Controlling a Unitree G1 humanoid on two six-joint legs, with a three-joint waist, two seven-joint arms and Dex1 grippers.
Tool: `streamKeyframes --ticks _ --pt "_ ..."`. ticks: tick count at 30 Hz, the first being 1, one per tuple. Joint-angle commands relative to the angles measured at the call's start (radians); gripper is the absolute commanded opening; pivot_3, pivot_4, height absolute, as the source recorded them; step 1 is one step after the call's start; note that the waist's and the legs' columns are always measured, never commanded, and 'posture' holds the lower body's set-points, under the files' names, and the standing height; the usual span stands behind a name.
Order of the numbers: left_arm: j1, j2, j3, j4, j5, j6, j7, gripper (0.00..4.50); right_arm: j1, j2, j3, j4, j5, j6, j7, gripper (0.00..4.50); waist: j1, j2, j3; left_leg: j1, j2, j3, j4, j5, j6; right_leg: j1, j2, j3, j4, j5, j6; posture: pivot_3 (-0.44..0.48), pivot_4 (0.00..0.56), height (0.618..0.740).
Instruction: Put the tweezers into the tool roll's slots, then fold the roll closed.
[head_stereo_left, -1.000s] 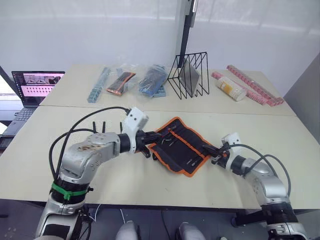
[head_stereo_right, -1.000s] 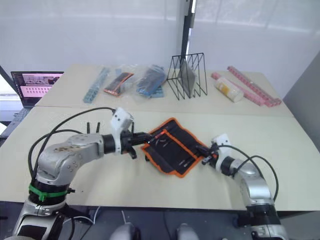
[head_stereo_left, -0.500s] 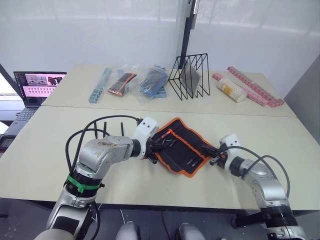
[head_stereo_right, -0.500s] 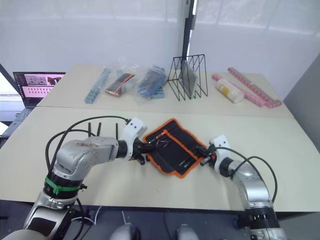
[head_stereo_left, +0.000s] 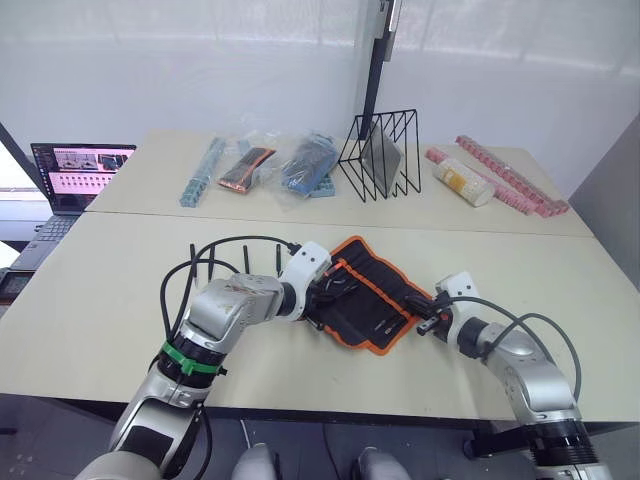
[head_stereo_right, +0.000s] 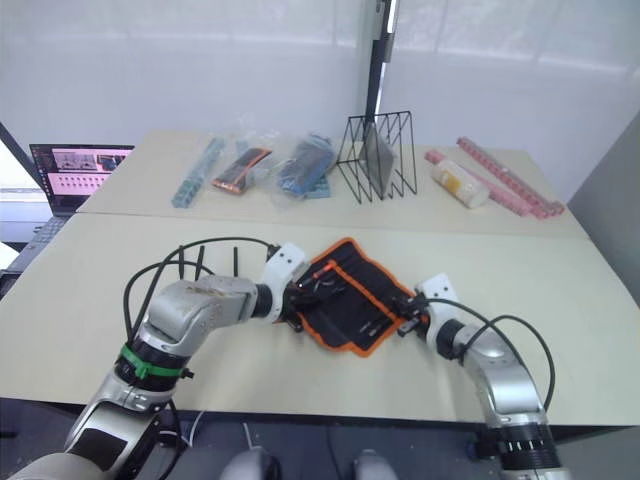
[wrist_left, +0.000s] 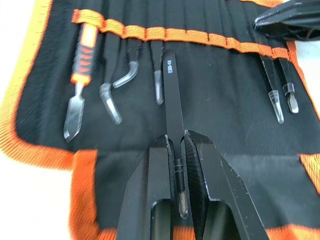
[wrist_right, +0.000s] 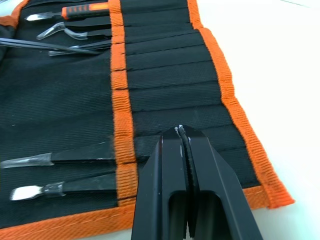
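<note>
the tool roll (head_stereo_left: 368, 292) lies unfolded on the pale surface (head_stereo_left: 100, 300), its black inner face up and its orange binding showing all round. it sits between the two arms, turned at a slant to the surface's near edge.

the left tool (wrist_left: 176, 145) is over the roll's near-left part, and its two black fingers (wrist_left: 150, 185) pinch one of the tweezers (wrist_left: 172, 95) near the capped tip. that straight black pair lies along the fabric with its rear end pointing at the slots (wrist_left: 200, 40), the row of narrow pockets under the orange trim band, close to the band but whether the rear end has entered a pocket cannot be told. beside it, several tools already stand in the pockets: an orange-handled pick (wrist_left: 80, 80), a bent-tip pair (wrist_left: 117, 85), a short pair (wrist_left: 158, 85), and further along the row two more pairs with clear tip caps (wrist_left: 280, 97).

the right tool (wrist_right: 183, 131) rests at the roll's opposite end, its fingers pressed together with nothing visible between them, the tips sitting on the black pocket fabric near the corner of the orange edge binding.

at the back of the surface stand a black wire rack (head_stereo_left: 380, 155), some clear bagged items (head_stereo_left: 270, 160), a cylindrical container (head_stereo_left: 460, 178) and pink strips (head_stereo_left: 510, 170). a laptop (head_stereo_left: 75, 175) is open off to the left.
</note>
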Motion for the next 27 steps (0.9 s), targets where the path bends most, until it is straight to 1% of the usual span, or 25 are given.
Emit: streamKeyframes --ticks 1,17,27 --pt "-0.042 -0.012 -0.012 0.018 0.025 -0.044 -0.025 0.0 0.051 0.014 0.065 0.006 -0.019 0.071 0.002 0.07 -0.001 0.0 0.0 0.0 0.0 0.0 0.0 0.0 0.0 0.0 0.0 0.0 0.0 0.0 0.0 0.0 0.15 0.687" --pt "-0.105 -0.068 -0.058 0.188 0.118 -0.144 -0.101 0.0 0.086 0.037 0.071 -0.064 -0.023 0.104 -0.035 0.07 -0.004 0.0 0.0 -0.001 0.0 -0.002 0.0 0.0 0.0 0.0 0.001 0.0 -0.001 0.0 0.0 0.0 0.15 0.687" --pt "-0.183 -0.142 -0.068 0.409 0.212 -0.295 -0.13 0.0 0.097 0.047 0.09 -0.078 -0.054 0.126 -0.063 0.07 -0.003 0.0 0.0 -0.001 -0.001 -0.002 -0.001 0.0 0.0 0.001 0.001 0.0 -0.003 0.0 0.0 0.0 0.15 0.687"
